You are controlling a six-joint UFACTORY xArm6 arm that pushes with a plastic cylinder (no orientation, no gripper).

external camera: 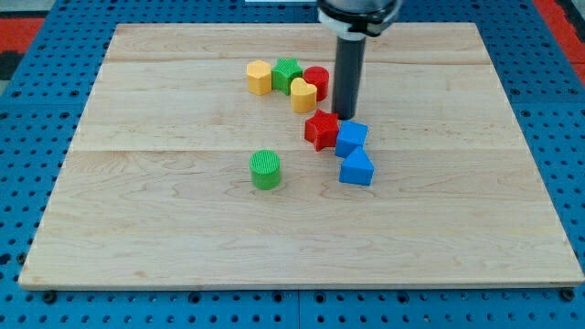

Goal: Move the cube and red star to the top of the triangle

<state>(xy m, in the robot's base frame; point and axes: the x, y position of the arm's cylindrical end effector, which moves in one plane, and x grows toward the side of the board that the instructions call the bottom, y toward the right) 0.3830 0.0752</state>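
A red star [321, 129] lies near the board's middle, touching a blue cube [351, 138] on its right. A blue triangle [356, 169] sits just below the cube, touching it. My tip [345, 114] is the end of a dark rod that comes down from the view's top. It stands just above the gap between the red star and the blue cube, close to both.
A yellow hexagon [260, 78], a green star [287, 74], a yellow heart-like block [304, 94] and a red cylinder [316, 80] cluster left of the rod. A green cylinder [265, 169] stands alone lower left. The wooden board [137, 228] lies on a blue pegboard.
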